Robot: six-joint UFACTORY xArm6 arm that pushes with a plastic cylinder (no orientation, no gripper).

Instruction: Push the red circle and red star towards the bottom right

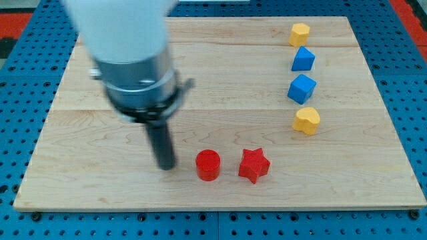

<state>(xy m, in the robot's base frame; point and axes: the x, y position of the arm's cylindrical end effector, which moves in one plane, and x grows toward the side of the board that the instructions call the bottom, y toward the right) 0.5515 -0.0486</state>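
Tip [165, 167] down on the wooden board [100, 187], bare rod with nothing pinched, just left of the red circle [208, 165] with a narrow gap between. Red star [254, 165] just right of the circle, apart from it; both low on the board near its middle. Circle upright, no long axis; star flat, one point toward the view's top. Far right, in a column: yellow block [299, 33], blue block [303, 59], blue cube [301, 89], yellow heart [307, 121].

Wood desk [100, 193], pale planks, on blue pegboard. Lying on it: red circle [208, 165] and red star [253, 165] side by side nr bottom edge, small gap betw. them. Far right, a column top to bottom: yellow block [299, 33], blue block [303, 59], blue block [301, 88], yellow block [307, 121].
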